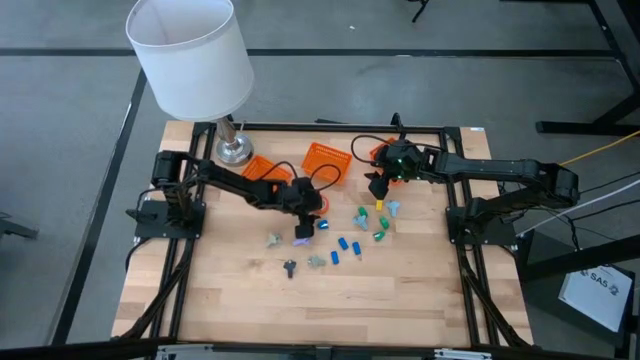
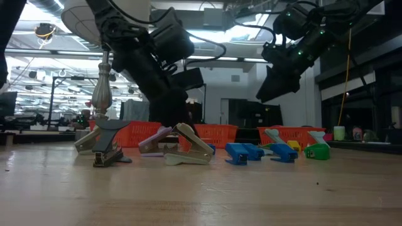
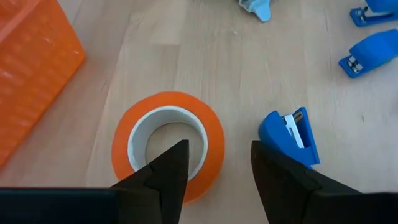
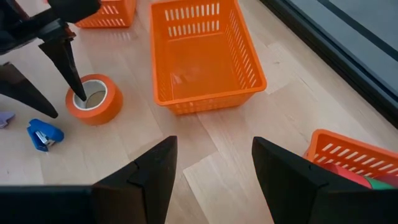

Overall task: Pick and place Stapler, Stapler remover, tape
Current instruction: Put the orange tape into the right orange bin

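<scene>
Jaws of the left gripper (image 3: 214,165) stand spread and straddle the wall of the orange tape roll (image 3: 168,144): one finger (image 4: 69,67) reaches down inside the ring, the other sits outside it, next to a small blue stapler (image 3: 290,134). No pinch is made yet. The roll lies flat on the table (image 1: 230,300), near its middle and just in front of the orange basket (image 4: 202,56) at the far side. Jaws of the right gripper (image 4: 214,171) are also spread and hold nothing; that arm hangs above the table between this basket and a second orange basket (image 4: 354,160) toward the far right corner.

Step in hand, by my judgement: pickup of the tape. The next move calls for closing on the roll's wall, lifting clear without dragging the blue stapler, and carrying the roll to a basket.
</scene>
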